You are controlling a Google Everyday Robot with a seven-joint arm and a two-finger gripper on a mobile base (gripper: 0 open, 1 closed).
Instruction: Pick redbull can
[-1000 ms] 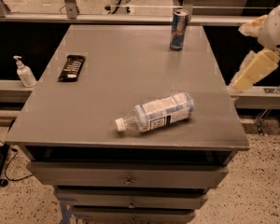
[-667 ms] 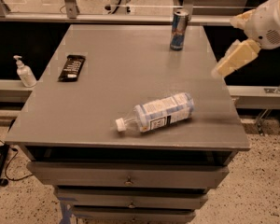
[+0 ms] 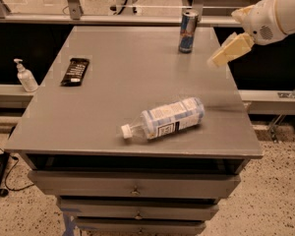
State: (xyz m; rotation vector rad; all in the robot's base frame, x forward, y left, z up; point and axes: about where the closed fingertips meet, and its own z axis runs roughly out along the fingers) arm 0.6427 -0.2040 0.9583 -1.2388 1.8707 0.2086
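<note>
A: Advanced inward since the prior frame: gripper (image 3: 225, 53), now above the right edge of grey table (image 3: 113, 92). Grip state: open, empty.
B: Noted. Position of redbull can (image 3: 188, 32)?
A: Upright near far edge, long axis vertical, view-left of gripper and slightly beyond, apart. Slim smooth metal cylinder, blue-silver; likely slippery.
B: Also logged: plastic water bottle (image 3: 163, 119) on its side, well clear. Probably calls for side-on approach.

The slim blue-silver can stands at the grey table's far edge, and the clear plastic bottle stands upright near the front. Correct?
Not quite: the camera view shows the clear plastic bottle lying on its side. The rest holds. The cream hand hangs right of the slim blue-silver can.
</note>
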